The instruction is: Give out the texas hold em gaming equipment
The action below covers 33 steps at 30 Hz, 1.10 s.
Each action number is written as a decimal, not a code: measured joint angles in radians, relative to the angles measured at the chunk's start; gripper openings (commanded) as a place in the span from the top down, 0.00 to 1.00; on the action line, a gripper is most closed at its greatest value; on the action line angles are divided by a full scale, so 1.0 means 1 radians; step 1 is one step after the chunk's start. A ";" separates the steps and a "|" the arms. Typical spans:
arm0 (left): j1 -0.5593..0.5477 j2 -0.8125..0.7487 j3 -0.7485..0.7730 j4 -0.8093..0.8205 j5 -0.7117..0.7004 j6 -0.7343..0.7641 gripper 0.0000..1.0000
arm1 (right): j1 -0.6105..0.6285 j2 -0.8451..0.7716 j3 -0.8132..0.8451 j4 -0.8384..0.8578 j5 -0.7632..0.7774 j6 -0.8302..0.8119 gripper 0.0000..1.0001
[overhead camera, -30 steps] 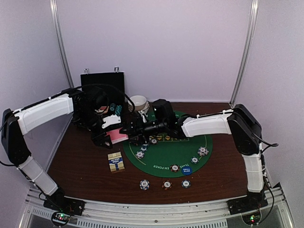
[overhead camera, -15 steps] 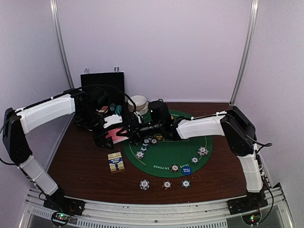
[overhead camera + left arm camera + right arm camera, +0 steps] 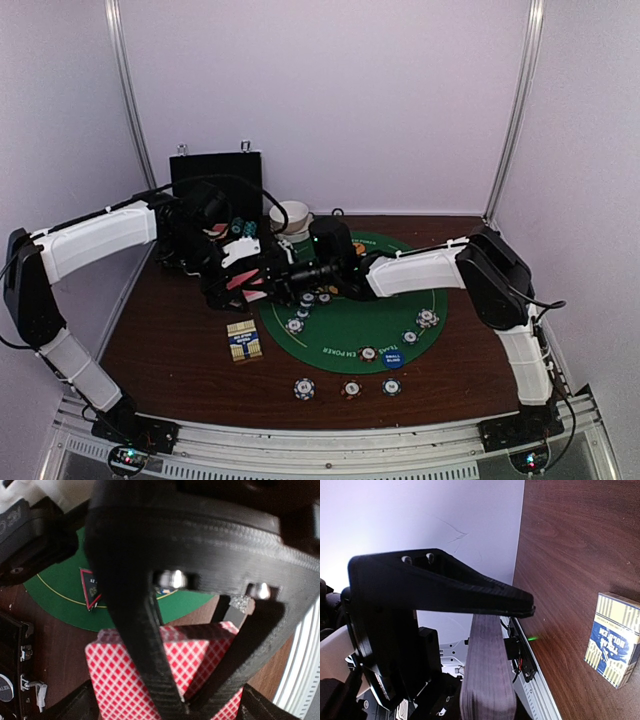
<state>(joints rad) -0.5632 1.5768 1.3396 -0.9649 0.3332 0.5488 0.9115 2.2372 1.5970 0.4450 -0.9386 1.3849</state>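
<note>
Leftward over the last second, the right claw (image 3: 285,272) has edged toward the left claw (image 3: 186,704), which has also shifted a little. The left claw is wide open around the deck of pink-backed cards (image 3: 125,675), held up off the counter (image 3: 170,350) at the left rim of the green mat (image 3: 350,325). The right wrist view shows one right finger lying along the deck's grey edge; the other finger is out of sight, so I cannot tell how far that claw is open or whether it has a card. The step looks like peeling a card off the deck to deal. To do it well, the right claw should catch only the outermost card near a free corner and slide it off flat, while the left claw grips firmly. Further out, poker chips (image 3: 304,388) and the blue disc (image 3: 392,358) already lie around the mat, with the card box (image 3: 244,341) just left of it.
</note>
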 measured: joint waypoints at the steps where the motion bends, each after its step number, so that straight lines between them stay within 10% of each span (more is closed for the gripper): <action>1: 0.000 0.000 -0.006 0.002 0.003 0.004 0.08 | 0.001 0.001 0.000 0.002 0.000 0.003 0.94; 19: 0.001 -0.002 -0.040 0.034 0.002 0.027 0.72 | 0.002 0.008 0.005 0.030 0.005 0.013 0.84; 26: 0.000 -0.002 -0.040 0.032 0.000 0.039 0.83 | 0.001 0.009 0.013 0.000 0.003 -0.006 0.43; 33: 0.000 -0.002 -0.040 0.023 -0.002 0.049 0.86 | -0.003 0.009 0.034 -0.118 0.023 -0.087 0.37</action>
<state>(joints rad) -0.5629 1.5753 1.2995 -0.9421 0.3313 0.5976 0.9089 2.2459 1.6306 0.3271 -0.9157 1.2984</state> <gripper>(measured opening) 0.667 0.639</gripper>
